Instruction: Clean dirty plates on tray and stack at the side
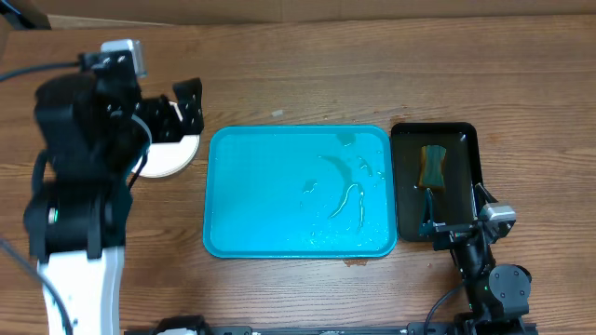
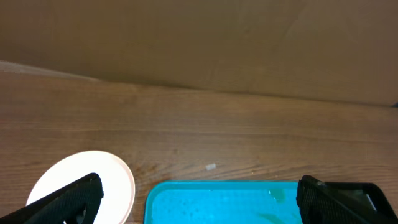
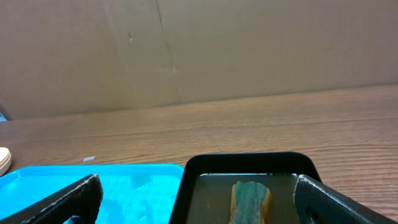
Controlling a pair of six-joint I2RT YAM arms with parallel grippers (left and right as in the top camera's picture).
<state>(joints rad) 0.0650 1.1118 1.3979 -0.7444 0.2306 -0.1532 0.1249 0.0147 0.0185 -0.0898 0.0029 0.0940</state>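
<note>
Both grippers hang released, jaws spread wide with nothing between them. Your left gripper is over the far left of the table, beside the white plate. Your right gripper is at the near end of the black tray.

You have the plate, round, flat and smooth, lying on the wood just left of the turquoise tray, partly under the arm. You cannot tell whether others lie beneath it. That tray is glossy plastic, rectangular with rounded corners and a raised rim, and its right half is wet with streaks and droplets. Touching its right side is the narrower black tray, which holds a waisted yellow sponge with a green face.

You work on brown, grained wood, with a plain cardboard-brown wall at the far side.

Count: 2 arms, 2 trays, 1 sponge, 1 plate in view.
</note>
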